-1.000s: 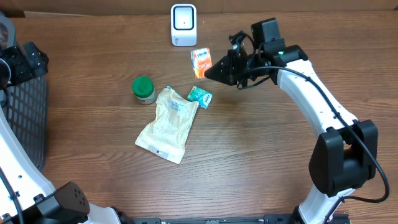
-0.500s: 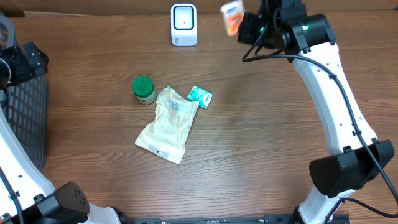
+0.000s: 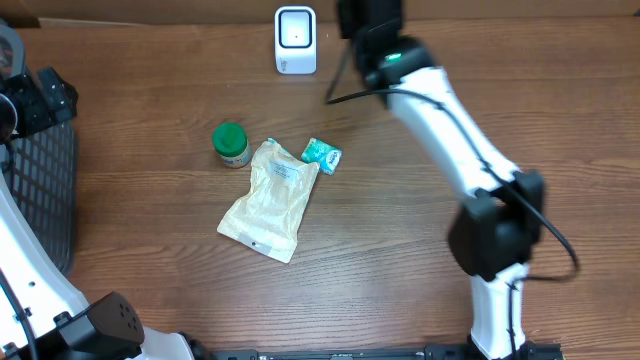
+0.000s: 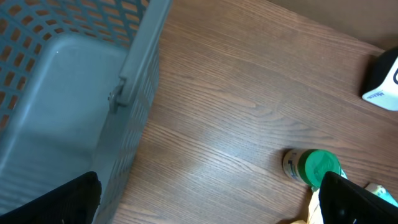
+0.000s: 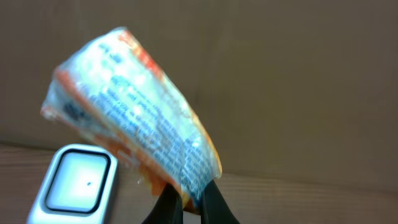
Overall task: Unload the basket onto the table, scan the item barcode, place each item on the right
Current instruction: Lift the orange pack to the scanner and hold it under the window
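1. As I watch through the right wrist camera, the right fingers (image 5: 214, 202) are clenched on the orange packet's (image 5: 130, 118) lower edge; it stands above them, near the scanner (image 5: 74, 183).
2. My left fingers (image 4: 357, 202) are spread, empty.
3. I count one scanner, one bottle (image 3: 231, 144), one pouch (image 3: 268, 200), one teal packet (image 3: 321, 153).

A crinkled, glossy plastic packet (image 5: 130, 118), orange and white with fine dark print, hangs tilted in the air, its lower corner pinched between the closed fingers of the right gripper (image 5: 186, 202). Just below and left of it sits the white, rounded-rectangle barcode scanner (image 5: 78, 183), its pale, dark-framed window facing the packet
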You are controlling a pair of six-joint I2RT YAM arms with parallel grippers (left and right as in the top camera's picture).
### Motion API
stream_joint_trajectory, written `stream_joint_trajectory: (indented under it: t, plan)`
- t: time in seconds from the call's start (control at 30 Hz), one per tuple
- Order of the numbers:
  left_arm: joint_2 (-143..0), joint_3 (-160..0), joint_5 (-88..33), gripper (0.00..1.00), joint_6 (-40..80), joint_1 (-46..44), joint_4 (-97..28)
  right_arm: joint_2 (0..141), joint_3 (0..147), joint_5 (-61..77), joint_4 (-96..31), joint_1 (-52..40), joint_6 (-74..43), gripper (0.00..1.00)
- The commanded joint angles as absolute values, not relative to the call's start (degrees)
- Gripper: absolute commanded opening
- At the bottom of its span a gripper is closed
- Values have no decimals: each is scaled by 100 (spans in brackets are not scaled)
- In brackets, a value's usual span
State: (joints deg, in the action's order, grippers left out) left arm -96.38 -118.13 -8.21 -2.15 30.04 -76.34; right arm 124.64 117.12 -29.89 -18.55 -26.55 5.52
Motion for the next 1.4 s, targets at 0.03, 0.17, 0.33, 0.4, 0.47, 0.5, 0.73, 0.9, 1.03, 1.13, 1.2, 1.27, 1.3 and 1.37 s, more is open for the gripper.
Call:
stream_joint_trajectory:
  t: [0.03,0.17,0.33,0.4,0.47,0.5,0.73,0.9,1.03,1.13,1.2,1.27,1.3,1.37]
  plan:
    - [-9627,-11861,-858,100,-368,2998,-7627,13351,11791,-4104,-545,-2965,2703,4]
    - [-9627,-11861,-858,100,-368,2998,-7625,13865,11786,-4154,425,-3061,3594,4]
    - [-9627,-11861,-858,100,-368,2998,-7627,14232,11782,-4082,722,-3070,3741,4]
    - [-9627,-11861,-858,100,-368,2998,-7627,14400,11782,-3929,711,-3089,3881,4]
    - [-9627,-11861,-858,100,-368,2998,-7627,14484,11782,-3704,703,-3138,4130,4]
    - [-9627,-11861,-858,100,-368,2998,-7627,14490,11782,-3625,722,-3159,4252,4]
    - [-9627,-11861,-858,100,-368,2998,-7625,14641,11780,-3336,814,-3251,4405,4]
    - [-9627,-11861,-858,100,-368,2998,-7627,14770,11782,-3336,996,-3240,4403,4]
    - [-9627,-11861,-858,100,-368,2998,-7625,14792,11780,-3334,1037,-3280,4403,4]
    - [-9627,-11861,-858,100,-368,2998,-7627,14789,11782,-3389,1149,-3339,4403,4]
    - [-9627,-11861,-858,100,-368,2998,-7627,14789,11782,-3548,1306,-3398,4403,4]
    - [-9627,-11861,-858,100,-368,2998,-7627,14779,11784,-3671,1400,-3450,4403,4]
    - [-9627,-11861,-858,99,-368,2998,-7627,14741,11782,-3682,1356,-3476,4397,4]
    - [-9627,-11861,-858,100,-368,2998,-7627,14617,11782,-3680,1164,-3507,4178,4]
